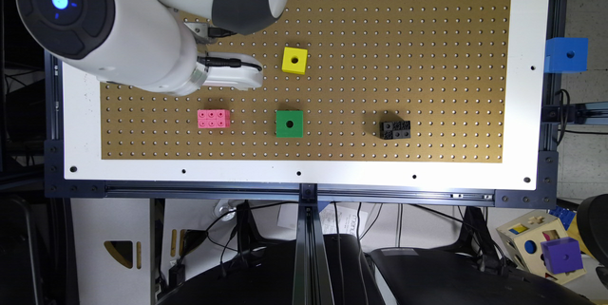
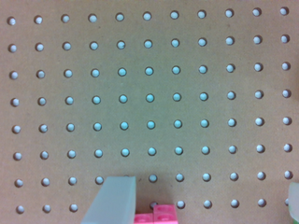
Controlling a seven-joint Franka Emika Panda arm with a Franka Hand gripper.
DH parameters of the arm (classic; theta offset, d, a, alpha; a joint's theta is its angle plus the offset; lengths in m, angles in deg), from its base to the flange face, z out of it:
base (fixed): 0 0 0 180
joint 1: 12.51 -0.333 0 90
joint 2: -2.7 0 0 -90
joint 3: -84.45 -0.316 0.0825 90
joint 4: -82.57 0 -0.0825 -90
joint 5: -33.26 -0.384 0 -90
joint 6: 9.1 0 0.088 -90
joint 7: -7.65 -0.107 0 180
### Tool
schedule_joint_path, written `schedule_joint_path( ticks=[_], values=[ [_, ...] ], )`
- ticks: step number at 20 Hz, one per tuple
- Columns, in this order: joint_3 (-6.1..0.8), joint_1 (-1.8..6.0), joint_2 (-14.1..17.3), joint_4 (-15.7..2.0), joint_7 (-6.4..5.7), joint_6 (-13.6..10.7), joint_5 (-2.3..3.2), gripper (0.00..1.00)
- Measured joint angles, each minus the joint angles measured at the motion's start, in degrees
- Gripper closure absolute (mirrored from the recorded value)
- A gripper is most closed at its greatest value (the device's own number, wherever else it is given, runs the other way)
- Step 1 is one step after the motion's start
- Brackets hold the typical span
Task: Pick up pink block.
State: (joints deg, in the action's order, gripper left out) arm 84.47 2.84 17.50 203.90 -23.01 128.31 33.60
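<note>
The pink block [image 1: 213, 118] lies flat, studs up, on the brown pegboard [image 1: 403, 58], near the edge toward the exterior view's left, in a row with a green cube [image 1: 289, 123] and a black brick [image 1: 395, 129]. A yellow cube [image 1: 294, 60] sits apart. In the wrist view the gripper [image 2: 201, 205] hangs spread above the board, one finger [image 2: 114, 200] beside the block's edge [image 2: 156, 215], which it does not grip.

The exterior view looks straight down on the pegboard [image 1: 380, 58]; the wrist view hovers close, sharing the pink block [image 1: 213, 118], at seven o'clock on the board.
</note>
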Motion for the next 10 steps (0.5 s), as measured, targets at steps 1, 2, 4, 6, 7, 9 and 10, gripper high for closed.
schedule_joint_path(
  ticks=[1,2,4,6,7,9,10],
  values=[
    [0.0,0.0,0.0,0.02,0.0,-0.02,0.0,0.0],
    [0.0,0.0,0.0,0.03,0.0,-0.02,0.0,0.0],
    [0.01,0.13,0.0,-0.08,0.0,-0.02,0.0,0.0],
    [0.05,0.32,0.0,-0.26,0.02,0.01,0.0,0.0],
    [0.07,0.4,0.01,-0.42,0.04,0.01,0.0,0.0],
    [0.1,0.61,0.24,-1.16,0.12,0.02,0.01,0.0],
    [0.1,0.72,0.55,-1.7,0.16,0.02,0.01,0.0]
  ],
)
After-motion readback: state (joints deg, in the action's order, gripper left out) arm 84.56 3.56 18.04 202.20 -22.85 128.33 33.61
